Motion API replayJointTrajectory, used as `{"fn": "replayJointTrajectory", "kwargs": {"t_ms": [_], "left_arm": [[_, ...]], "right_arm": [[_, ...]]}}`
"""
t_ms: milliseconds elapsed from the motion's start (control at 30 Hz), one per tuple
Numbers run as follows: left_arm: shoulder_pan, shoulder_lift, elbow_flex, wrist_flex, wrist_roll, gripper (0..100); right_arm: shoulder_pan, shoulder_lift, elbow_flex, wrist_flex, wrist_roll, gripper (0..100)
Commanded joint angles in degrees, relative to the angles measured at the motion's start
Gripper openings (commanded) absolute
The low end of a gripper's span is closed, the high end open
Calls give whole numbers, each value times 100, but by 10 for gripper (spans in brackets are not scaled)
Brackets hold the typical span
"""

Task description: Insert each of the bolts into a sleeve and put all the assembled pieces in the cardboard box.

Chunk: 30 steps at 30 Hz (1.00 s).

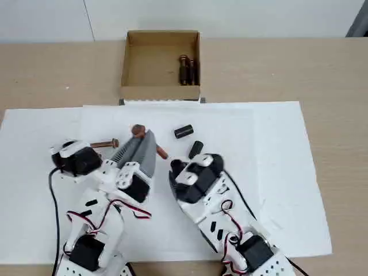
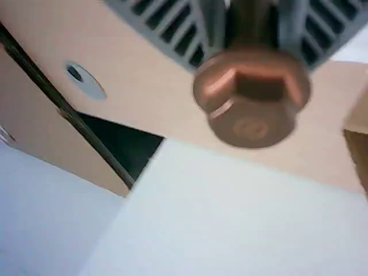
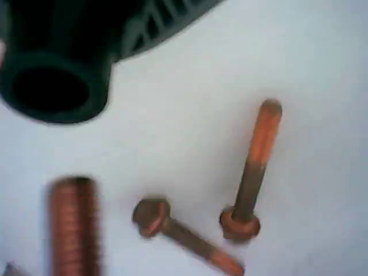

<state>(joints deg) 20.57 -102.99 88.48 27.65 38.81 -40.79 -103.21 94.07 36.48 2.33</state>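
A loose bolt (image 1: 105, 144) lies flat on the white paper (image 1: 276, 172), just beside the left arm's wrist. To its right, the left gripper (image 1: 144, 138) is clamped on a held bolt (image 1: 138, 130). In the left wrist view the hexagonal head of this bolt juts out past the ribbed fingers (image 2: 167, 29). The held bolt's threaded end pokes out from under that gripper's right edge. Farther back, past the paper's far edge, the cardboard box (image 1: 133, 69) sits on the table (image 1: 299, 69) with assembled pieces (image 1: 188, 70) against its right wall. Two free sleeves lie on the paper behind the right gripper. The right gripper (image 1: 194, 158) is closed on a gripped sleeve (image 1: 196, 148), whose open bore faces the camera in the right wrist view.
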Motion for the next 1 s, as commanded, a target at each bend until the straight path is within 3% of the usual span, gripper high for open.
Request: {"fn": "replayJointTrajectory", "kwargs": {"t_ms": [0, 367, 667, 967], "left_arm": [[211, -97, -31, -185, 26, 6], [237, -97, -40, -176, -9, 6], [255, -88, -40, -167, -202, 6], [633, -88, -40, 149, -229, 6]], "right_arm": [[-84, -66, -35, -171, 202, 3], [-48, -66, 44, -171, 246, 3], [-48, -66, 26, -180, 738, 3], [-40, -66, 44, -514, 756, 3]]}}
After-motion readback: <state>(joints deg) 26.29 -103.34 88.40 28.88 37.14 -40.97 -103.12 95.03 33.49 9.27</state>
